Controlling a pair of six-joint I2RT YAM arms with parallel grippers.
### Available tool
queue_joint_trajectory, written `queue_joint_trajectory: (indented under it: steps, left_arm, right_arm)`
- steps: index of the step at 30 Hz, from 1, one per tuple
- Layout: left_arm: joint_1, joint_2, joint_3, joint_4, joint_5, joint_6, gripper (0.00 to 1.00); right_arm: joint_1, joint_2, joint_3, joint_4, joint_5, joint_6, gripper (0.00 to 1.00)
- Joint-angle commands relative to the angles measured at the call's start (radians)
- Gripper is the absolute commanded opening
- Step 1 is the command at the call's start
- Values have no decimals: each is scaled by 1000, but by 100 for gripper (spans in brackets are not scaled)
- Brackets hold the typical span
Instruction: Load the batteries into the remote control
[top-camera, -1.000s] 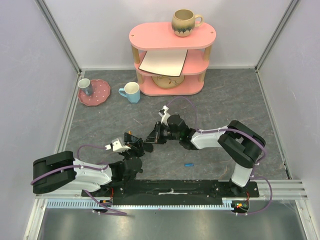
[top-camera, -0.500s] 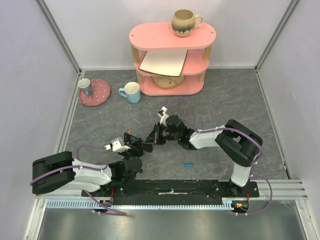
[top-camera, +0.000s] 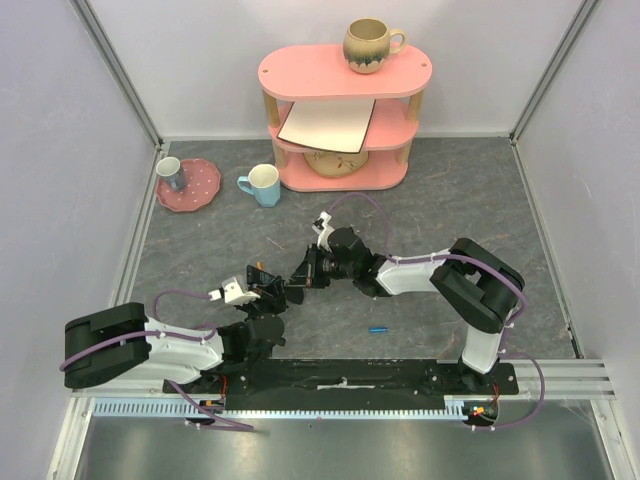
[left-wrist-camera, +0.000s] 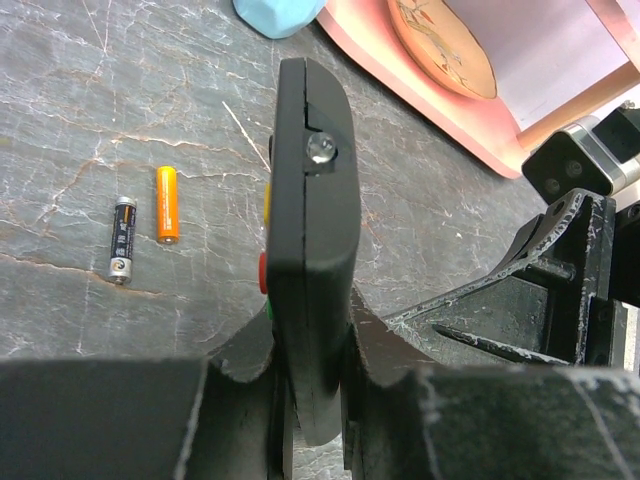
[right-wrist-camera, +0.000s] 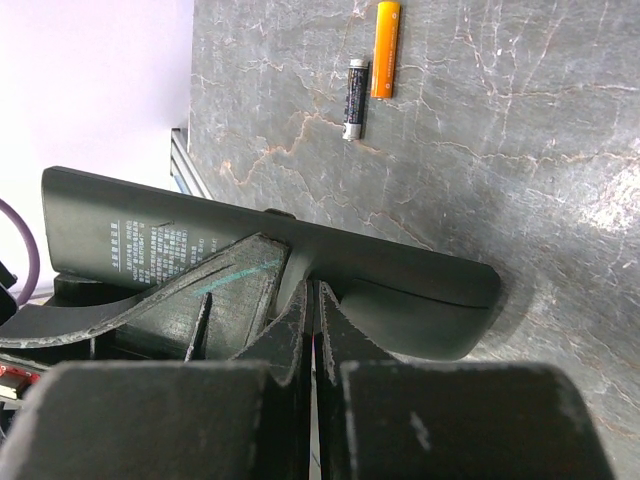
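Right end effector (right-wrist-camera: 312, 300), perhaps nearer remote (left-wrist-camera: 312, 250)

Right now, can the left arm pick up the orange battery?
Probably not: the left gripper is clamped on the remote control, so its jaws aren't free, though the orange battery lies in the open nearby.

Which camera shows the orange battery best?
The left wrist view: the orange battery lies whole on the table, unobstructed. The right wrist view has it at its top edge; in the top view I cannot find it.
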Motion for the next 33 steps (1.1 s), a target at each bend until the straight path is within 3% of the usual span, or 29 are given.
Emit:
queue_joint_trajectory:
  steps: [1,9,33]
  left_arm:
    - [-3,-1,21,-19,-36,52,2]
    - [-3,-3,26,-25,-39,53,2]
    - [-3,-6,32,-39,-43,53,2]
  right_arm:
    - [22,26,42,-166,37,-73,0]
    - [27,10,75,-305,85,-130,0]
    - [28,-19,79,-434,166,-207,0]
